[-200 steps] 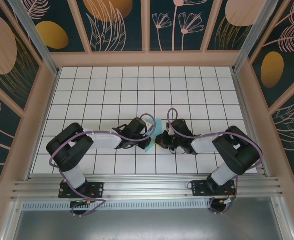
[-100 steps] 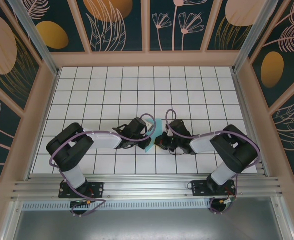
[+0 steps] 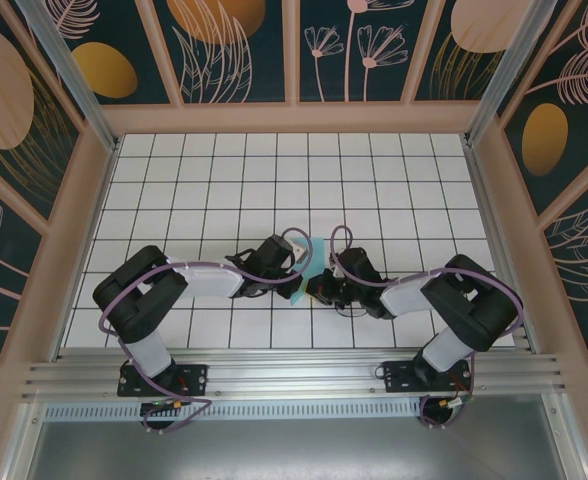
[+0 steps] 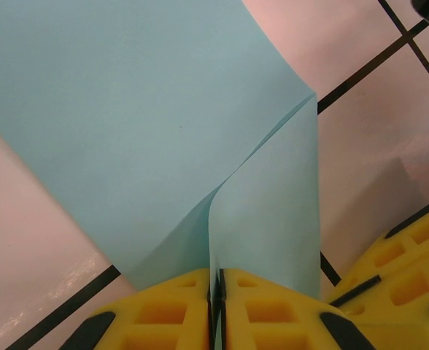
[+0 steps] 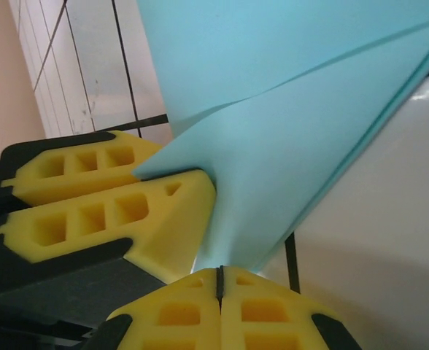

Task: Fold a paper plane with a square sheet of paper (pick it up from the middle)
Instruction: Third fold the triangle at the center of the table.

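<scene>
The square sheet of paper (image 3: pixel 316 252) is a creased, partly folded turquoise shape lying between both grippers near the middle of the tiled floor. My left gripper (image 3: pixel 298 272) is shut on a folded edge, and the sheet (image 4: pixel 127 109) fans out above its yellow fingertips (image 4: pixel 218 292). Coming from the right, my right gripper (image 3: pixel 321 286) is shut against the folded paper (image 5: pixel 295 138), its own tips (image 5: pixel 219 281) pressed together. The two grippers stand almost touching. In the right wrist view the left gripper's yellow fingers (image 5: pixel 98 197) sit just left of the paper.
A white tiled floor (image 3: pixel 274 180) with black grid lines lies inside wooden walls (image 3: pixel 294 118) with dark floral panels. A metal rail (image 3: pixel 294 375) runs along the near edge by the arm bases. Open tiles stretch behind and to both sides of the grippers.
My right gripper has slid slightly nearer; about as much of the paper shows between it and the left gripper. The left arm has barely moved.
</scene>
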You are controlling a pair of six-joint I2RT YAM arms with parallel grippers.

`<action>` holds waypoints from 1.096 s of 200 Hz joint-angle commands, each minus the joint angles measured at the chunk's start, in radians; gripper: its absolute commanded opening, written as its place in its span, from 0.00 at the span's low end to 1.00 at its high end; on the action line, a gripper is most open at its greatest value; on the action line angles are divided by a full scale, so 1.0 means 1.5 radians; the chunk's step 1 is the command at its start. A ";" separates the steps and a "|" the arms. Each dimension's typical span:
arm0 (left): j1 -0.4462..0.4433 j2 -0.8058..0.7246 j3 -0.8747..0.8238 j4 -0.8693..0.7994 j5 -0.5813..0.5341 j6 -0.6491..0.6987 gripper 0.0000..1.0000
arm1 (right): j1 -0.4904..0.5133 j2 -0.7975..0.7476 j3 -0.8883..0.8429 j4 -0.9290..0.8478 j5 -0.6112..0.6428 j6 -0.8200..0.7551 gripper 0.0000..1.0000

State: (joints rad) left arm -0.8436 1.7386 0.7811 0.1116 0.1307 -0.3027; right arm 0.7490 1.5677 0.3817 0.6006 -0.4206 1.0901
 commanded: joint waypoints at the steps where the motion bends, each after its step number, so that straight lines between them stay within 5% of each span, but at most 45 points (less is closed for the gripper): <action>1: 0.001 0.045 -0.017 -0.075 -0.028 0.015 0.14 | 0.008 -0.011 -0.010 0.041 0.008 0.014 0.05; 113: 0.002 0.054 -0.008 -0.080 -0.031 0.019 0.14 | 0.015 0.070 0.004 0.057 0.010 -0.001 0.04; 219: 0.002 0.050 -0.011 -0.081 -0.033 0.019 0.12 | 0.056 0.035 -0.005 0.085 0.026 0.031 0.05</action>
State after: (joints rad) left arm -0.8433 1.7493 0.7948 0.1081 0.1295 -0.2905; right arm 0.8089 1.6070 0.3786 0.6670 -0.3882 1.1175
